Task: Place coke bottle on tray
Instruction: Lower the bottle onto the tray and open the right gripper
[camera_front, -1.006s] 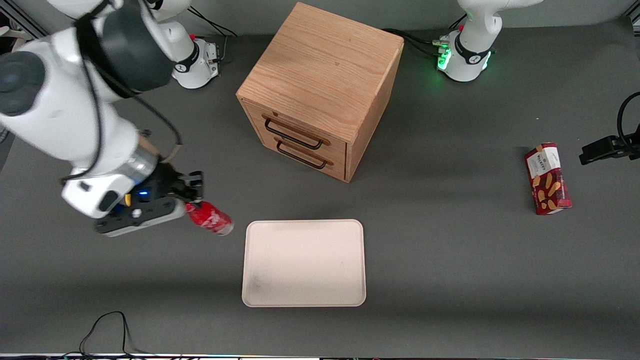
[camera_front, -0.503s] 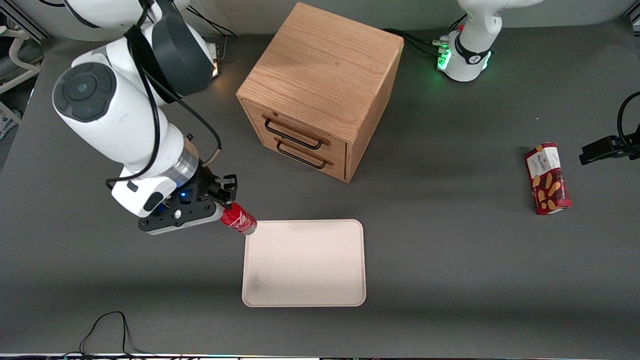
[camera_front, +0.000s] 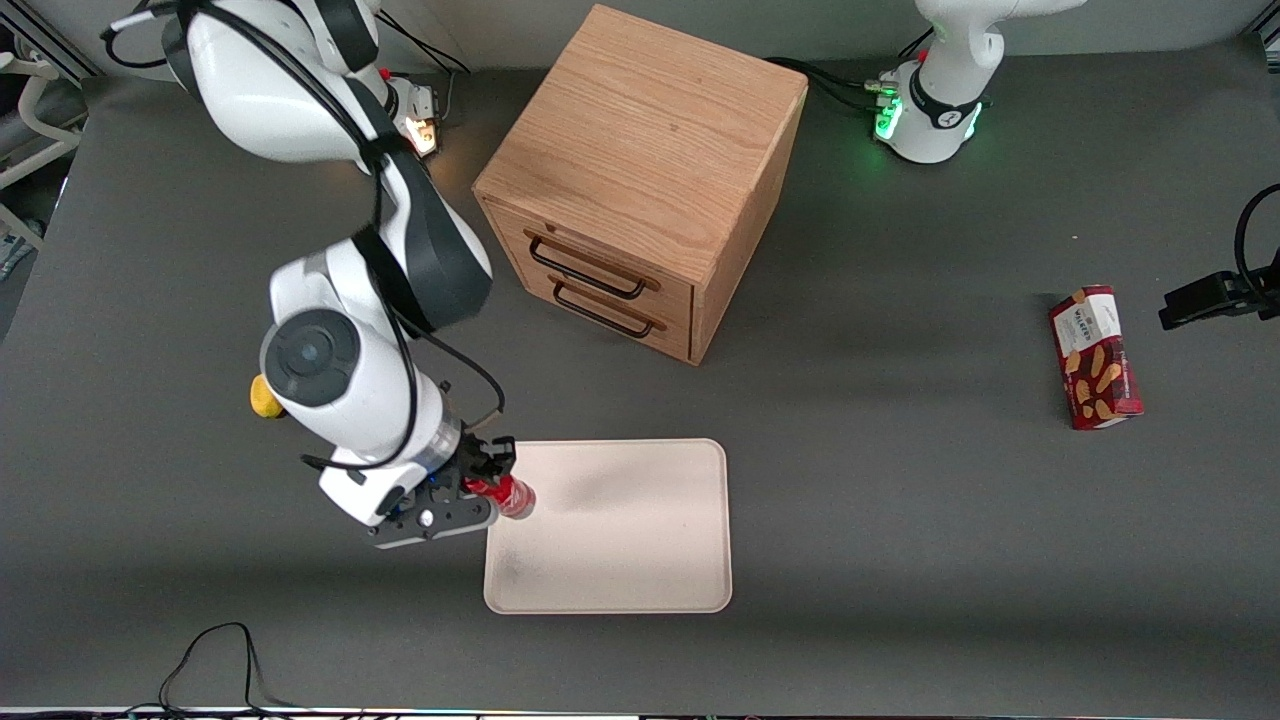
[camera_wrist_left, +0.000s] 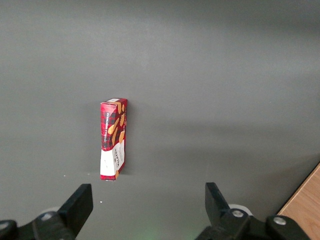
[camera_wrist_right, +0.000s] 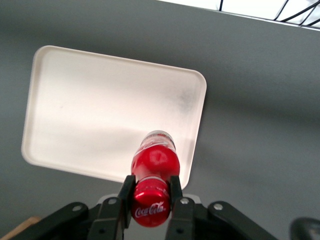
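Observation:
My right gripper (camera_front: 490, 478) is shut on the coke bottle (camera_front: 510, 497), a small glossy red bottle with white script on its cap. It holds the bottle by the cap end, above the edge of the cream-white tray (camera_front: 640, 560) that lies toward the working arm's end. In the right wrist view the fingers (camera_wrist_right: 126, 195) clamp the bottle (camera_wrist_right: 153, 165) just below the cap, body pointing down at the tray (camera_wrist_right: 90, 110). The bottle hangs above the tray, near its rim.
A wooden two-drawer cabinet (camera_front: 640, 170) stands farther from the front camera than the tray. A red snack box (camera_front: 1094, 356) lies toward the parked arm's end, also in the left wrist view (camera_wrist_left: 114, 138). A yellow object (camera_front: 262, 398) shows beside the arm. A black cable (camera_front: 215, 660) lies at the table's front edge.
My right gripper has carried the coke bottle sideways from beside the tray to above the tray's edge, and nearer to the front camera. The bottle now points more steeply downward.

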